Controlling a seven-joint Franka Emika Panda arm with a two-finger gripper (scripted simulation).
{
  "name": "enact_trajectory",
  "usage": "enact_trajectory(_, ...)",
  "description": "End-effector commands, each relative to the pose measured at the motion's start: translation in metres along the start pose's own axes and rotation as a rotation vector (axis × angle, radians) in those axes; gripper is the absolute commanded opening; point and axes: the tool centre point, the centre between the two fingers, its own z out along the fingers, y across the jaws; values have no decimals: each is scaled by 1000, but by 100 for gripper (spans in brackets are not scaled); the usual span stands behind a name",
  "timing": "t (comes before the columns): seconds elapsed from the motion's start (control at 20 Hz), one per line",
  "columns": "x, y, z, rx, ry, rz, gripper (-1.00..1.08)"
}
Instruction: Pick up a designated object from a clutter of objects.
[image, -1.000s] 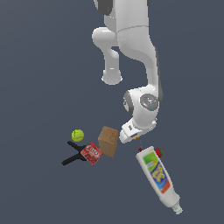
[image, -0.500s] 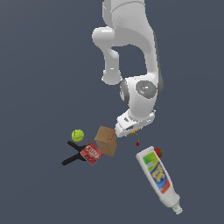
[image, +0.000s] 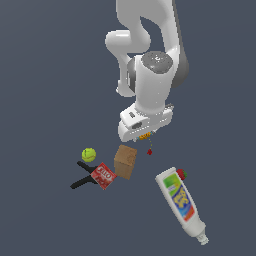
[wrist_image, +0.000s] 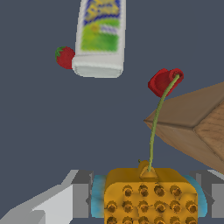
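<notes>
Yellow-orange item (wrist_image: 148, 197), dark-red end

**Designated object held aloft above the clutter**

The designated object (wrist_image: 151, 192), a studded yellow-orange block with a thin green stem and a small dark-red end, is clamped between the gripper's (wrist_image: 148, 199) pads. The stem hangs downward, the red end being seen just beside the brown wooden block (image: 125, 161).

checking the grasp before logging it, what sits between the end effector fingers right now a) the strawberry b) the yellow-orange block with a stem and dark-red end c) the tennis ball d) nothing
b: the wrist view shows the yellow-orange block clamped between the end effector fingers, its stem rising to the dark-red end, while the strawberry lies by the bottle and the tennis ball stays in the clutter.
</notes>
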Motion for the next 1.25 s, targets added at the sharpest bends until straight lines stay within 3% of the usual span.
enact_trajectory(0.0, -7, 10, -29, 1, 1, 0, -100)
enact_trajectory(0.6, -28, 50, -138, 1, 1, 0, -100)
enact_trajectory(1.2, -33, 65, -172, -1, 0, 1, -100)
